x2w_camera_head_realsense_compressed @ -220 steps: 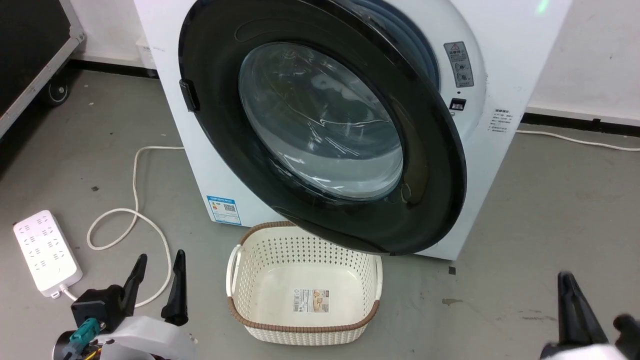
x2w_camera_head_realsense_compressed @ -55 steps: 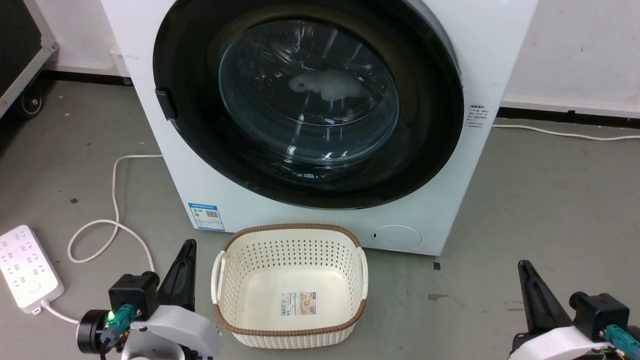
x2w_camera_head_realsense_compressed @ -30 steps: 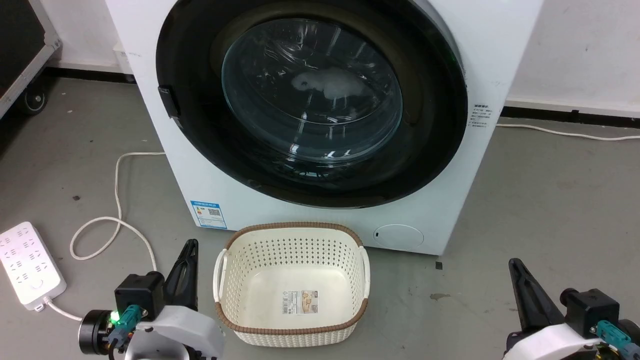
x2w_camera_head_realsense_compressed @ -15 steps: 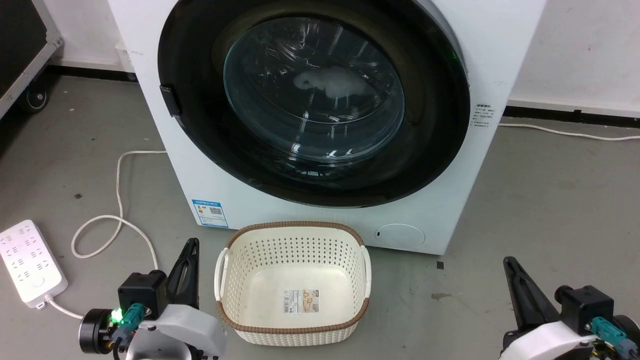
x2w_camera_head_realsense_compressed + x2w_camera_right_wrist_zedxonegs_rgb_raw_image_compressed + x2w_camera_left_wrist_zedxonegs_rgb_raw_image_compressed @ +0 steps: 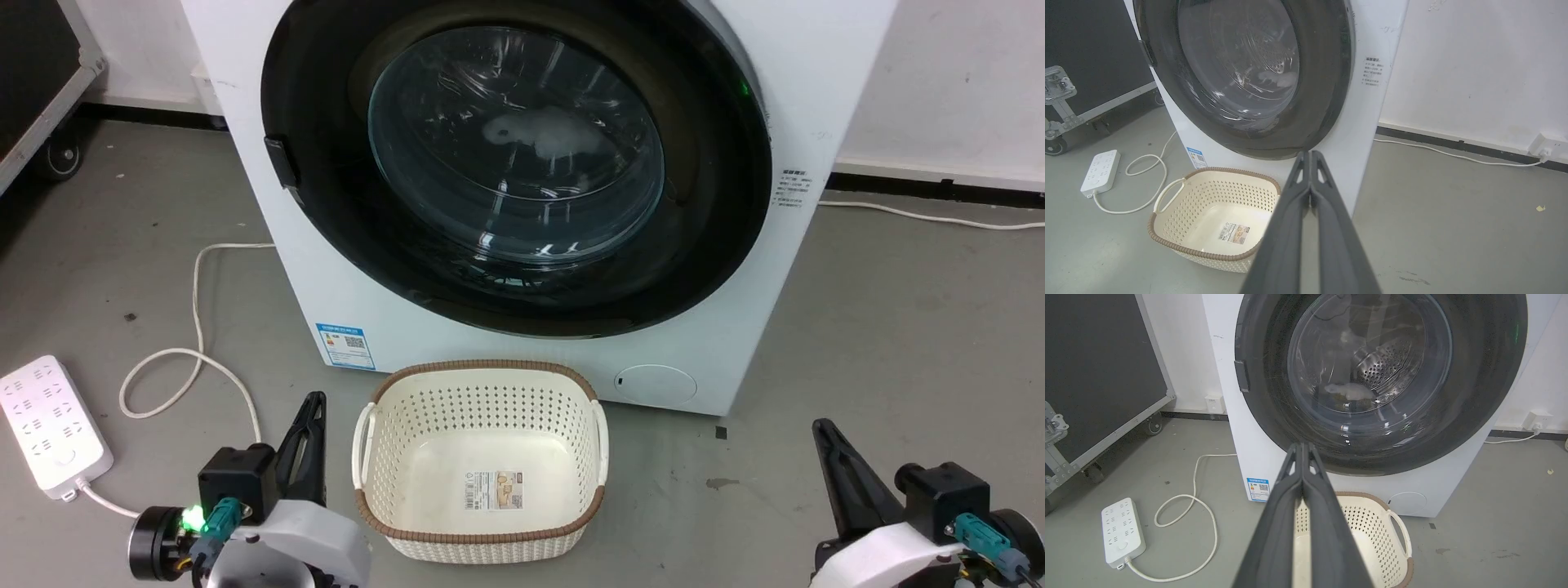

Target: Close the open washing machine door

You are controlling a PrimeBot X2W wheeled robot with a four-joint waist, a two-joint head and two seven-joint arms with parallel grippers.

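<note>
The washing machine door [image 5: 718, 204], which stood swung out over the basket some seconds ago, now lies flat against the front of the washing machine [image 5: 718, 367], its black rim ringing the clear glass bowl. The white machine stands on the grey floor [image 5: 898, 327] against the wall. Just before it, near the small round flap, sits the cream perforated basket [image 5: 482, 392], empty but for a label on its bottom. To the left lies a white power strip [image 5: 53, 425] with its looped cable [image 5: 196, 327]. The left gripper [image 5: 313, 404] hangs just beside the basket and the right gripper [image 5: 820, 429] well apart from it; each has its fingers pressed together, holding nothing.
</note>
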